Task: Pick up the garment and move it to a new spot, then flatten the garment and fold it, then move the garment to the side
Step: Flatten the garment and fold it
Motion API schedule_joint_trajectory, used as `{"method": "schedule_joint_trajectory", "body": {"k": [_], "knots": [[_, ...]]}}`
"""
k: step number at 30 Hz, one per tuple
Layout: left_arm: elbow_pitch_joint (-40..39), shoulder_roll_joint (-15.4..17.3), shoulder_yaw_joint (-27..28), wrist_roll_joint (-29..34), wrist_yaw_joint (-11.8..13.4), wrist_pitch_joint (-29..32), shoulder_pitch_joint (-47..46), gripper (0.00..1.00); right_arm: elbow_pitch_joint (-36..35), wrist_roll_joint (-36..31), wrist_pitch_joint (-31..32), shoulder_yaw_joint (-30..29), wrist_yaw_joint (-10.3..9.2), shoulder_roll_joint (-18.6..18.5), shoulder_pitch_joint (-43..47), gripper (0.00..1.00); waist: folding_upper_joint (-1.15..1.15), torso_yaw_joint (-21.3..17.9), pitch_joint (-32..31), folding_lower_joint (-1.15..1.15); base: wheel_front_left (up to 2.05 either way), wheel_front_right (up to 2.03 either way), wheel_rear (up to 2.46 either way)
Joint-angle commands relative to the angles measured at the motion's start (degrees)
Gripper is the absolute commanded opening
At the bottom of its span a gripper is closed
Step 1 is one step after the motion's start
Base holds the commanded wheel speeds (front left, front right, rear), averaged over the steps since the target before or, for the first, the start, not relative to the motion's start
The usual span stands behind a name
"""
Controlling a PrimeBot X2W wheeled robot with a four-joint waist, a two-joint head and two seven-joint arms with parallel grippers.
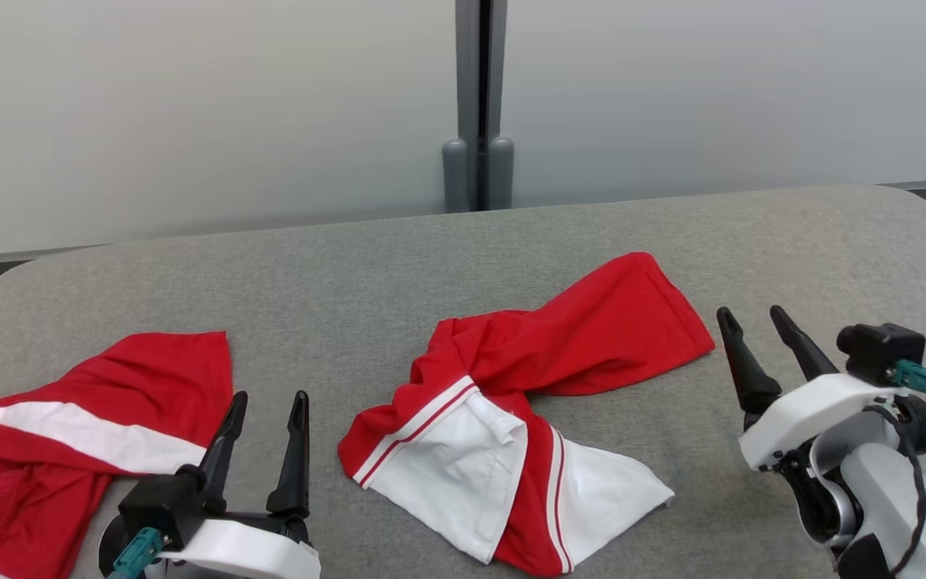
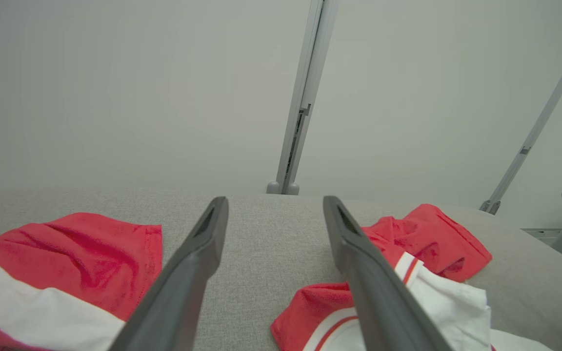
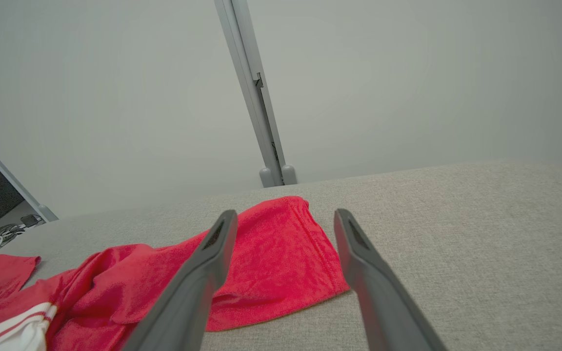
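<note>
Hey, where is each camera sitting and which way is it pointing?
Head view: high on the robot, looking forward and down at the grey table and the middle garment; left gripper and right gripper show, both open.
Left wrist view: low over the table, looking along its own fingers toward the wall post.
Right wrist view: low, along its own fingers, over the garment's red end.
Shared: both wrist views catch the middle garment and the post.
</note>
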Motion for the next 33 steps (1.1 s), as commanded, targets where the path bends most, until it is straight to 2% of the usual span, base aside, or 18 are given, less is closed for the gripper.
{"method": "schedule_joint_trajectory", "body": {"k": [1,7,11,18,24,27,33], "knots": [[-0.36,0.12,-0.15,-0.22,0.3,0.0,0.62,1.0,-3.75,-2.99,-0.53,-3.16,0.09,-0.16,2.61,1.0,0.0,-1.54,-0.45,0.0,0.0,0.0,0.0],[-1.12,0.23,-0.64,-0.32,0.62,0.29,0.81,1.0,-18.27,-16.35,-0.5,-16.12,0.09,4.6,16.17,1.0,0.0,-2.42,-0.23,0.0,0.0,0.0,0.0],[-1.56,0.19,-1.5,-0.38,0.41,1.01,1.37,1.0,-22.71,-21.46,-0.51,-20.44,0.08,8.65,22.32,1.0,0.0,-2.65,0.06,0.0,0.0,0.0,0.0],[-1.66,0.28,-4.8,-0.75,-0.96,5.45,1.02,1.0,-23.98,-24.04,-0.52,-21.12,0.08,10.61,23.47,1.0,0.0,-3.06,0.3,0.0,0.0,0.0,0.0],[-0.59,0.16,-9.41,-2.59,-2.3,15.98,-1.27,1.0,-23.9,-24.5,-0.52,-21.4,0.08,10.84,22.74,1.0,0.0,-3.34,0.5,0.0,0.0,0.0,0.0],[1.22,1.18,-10.55,-1.81,-1.49,21.9,-3.35,1.0,-23.72,-24.63,-0.52,-21.03,0.08,10.98,22.15,1.0,0.0,-4.18,0.93,0.0,0.0,0.0,0.0],[4.57,1.22,-9.91,-3.36,-0.3,27.33,-6.49,1.0,-23.54,-24.49,-0.52,-20.7,0.08,11.37,21.41,1.0,0.0,-5.77,1.82,0.0,0.0,0.0,0.0]]}}
